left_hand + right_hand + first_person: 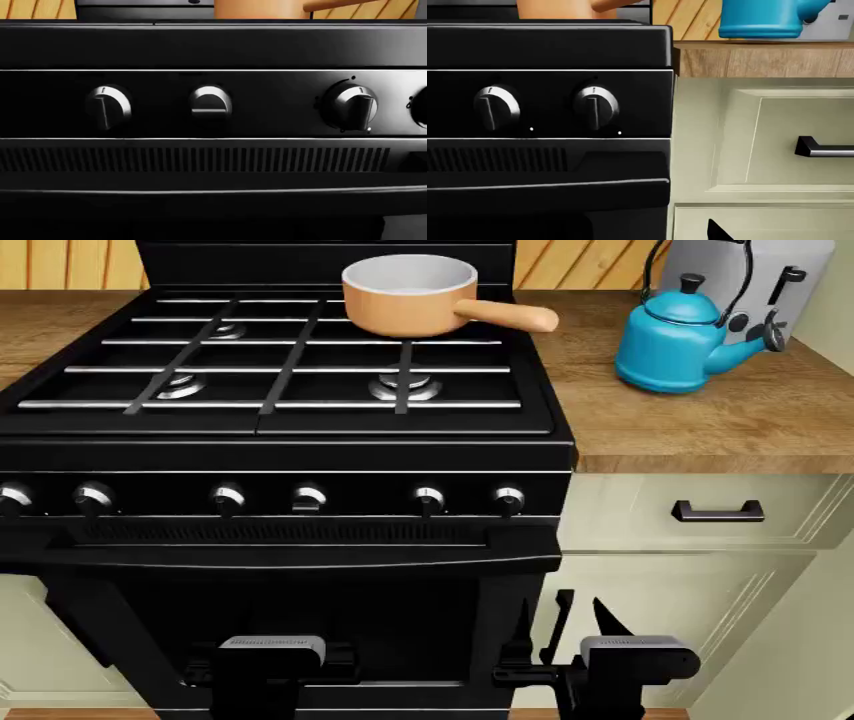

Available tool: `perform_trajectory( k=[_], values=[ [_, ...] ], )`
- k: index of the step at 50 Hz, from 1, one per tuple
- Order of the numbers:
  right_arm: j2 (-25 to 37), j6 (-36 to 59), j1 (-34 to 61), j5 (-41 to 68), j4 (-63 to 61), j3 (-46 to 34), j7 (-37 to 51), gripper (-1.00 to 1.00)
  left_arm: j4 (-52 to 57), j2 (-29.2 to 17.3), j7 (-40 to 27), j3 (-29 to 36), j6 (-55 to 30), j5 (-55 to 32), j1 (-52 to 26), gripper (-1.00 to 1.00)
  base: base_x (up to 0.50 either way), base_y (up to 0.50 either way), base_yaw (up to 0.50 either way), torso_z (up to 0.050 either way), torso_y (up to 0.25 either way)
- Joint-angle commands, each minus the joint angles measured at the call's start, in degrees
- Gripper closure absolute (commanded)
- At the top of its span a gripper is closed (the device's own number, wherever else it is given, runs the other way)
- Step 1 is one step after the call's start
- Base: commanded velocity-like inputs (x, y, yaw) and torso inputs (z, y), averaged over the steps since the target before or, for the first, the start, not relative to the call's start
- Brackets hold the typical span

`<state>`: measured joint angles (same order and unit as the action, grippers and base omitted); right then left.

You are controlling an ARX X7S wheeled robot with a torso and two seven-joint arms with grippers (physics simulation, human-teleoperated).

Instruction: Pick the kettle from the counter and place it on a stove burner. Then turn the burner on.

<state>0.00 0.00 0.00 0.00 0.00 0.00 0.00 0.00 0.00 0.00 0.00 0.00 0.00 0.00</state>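
The range (287, 445) was glossy black, with black iron grate bars running front to back and side to side across its top. Beneath the grate sat small round burner heads with silver rings: the front-left stove burner (179, 387) and the front-right one (403, 388) showed most plainly. A row of rounded silver knobs (308, 499) ran along the front panel, each with a raised grip ridge; in the left wrist view one knob (210, 102) lay turned crosswise while its neighbours stood upright.

On the rear right of the grate stood an orange saucepan (408, 293), white inside, its stubby handle pointing right towards the counter.

The counter (694, 425), flat warm-brown wood grain over cream cabinet fronts with a dark bar pull (717, 510), carried the kettle (677, 338). It was rounded, glossy teal-blue, upright, with a black lid knob and an arched black wire handle. Its short spout pointed right, so its long axis ran left to right. It sat well apart from the burners, just beside a grey toaster (754, 280).

The left gripper (271, 665) hung low before the oven door; its jaw spread could not be judged. The right gripper (579, 622), also low, had dark fingers apart, holding nothing.
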Motion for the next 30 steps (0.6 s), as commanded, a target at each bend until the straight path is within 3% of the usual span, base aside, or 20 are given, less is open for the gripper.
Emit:
perform_trajectory(
  k=[1, 11, 14, 18, 22, 30],
  values=[
    [0.9, -0.3, -0.2, 0.9, -0.3, -1.2, 1.2, -1.0, 0.5, -1.0, -1.6, 1.0, 1.3, -0.3, 0.3, -1.0, 0.0, 0.0, 0.0, 0.0, 0.0],
    [2.8, -1.3, -0.6, 2.4, -0.9, -3.5, 2.5, -1.0, 2.8, -3.1, -3.1, 2.5, 4.7, -1.5, 2.2, -1.0, 0.0, 0.0, 0.0, 0.0, 0.0],
    [3.2, -1.1, -0.9, 2.6, -1.9, -3.9, 2.9, -1.0, 3.1, -3.9, -2.3, 3.4, 5.4, -1.6, 2.4, -1.0, 0.0, 0.0, 0.0, 0.048, 0.0],
    [4.5, 8.3, -1.0, 2.8, -14.5, -3.9, 3.8, -1.0, 11.4, -5.2, -2.4, 2.7, 0.5, -3.0, 1.9, -1.0, 0.0, 0.0, 0.0, 0.05, 0.0],
    [5.8, 21.8, 5.7, 5.1, -30.5, -2.5, 4.6, -1.0, 21.8, -6.2, -3.5, 1.4, -9.2, -4.6, -5.1, -1.0, 0.0, 0.0, 0.0, 0.05, 0.0],
    [7.0, 35.8, 20.4, 7.0, -40.3, -2.6, 5.5, -1.0, 26.7, -6.6, -6.8, -1.8, -18.6, -7.2, -18.2, -1.0, 0.0, 0.0, 0.0, 0.05, 0.0]
  ],
)
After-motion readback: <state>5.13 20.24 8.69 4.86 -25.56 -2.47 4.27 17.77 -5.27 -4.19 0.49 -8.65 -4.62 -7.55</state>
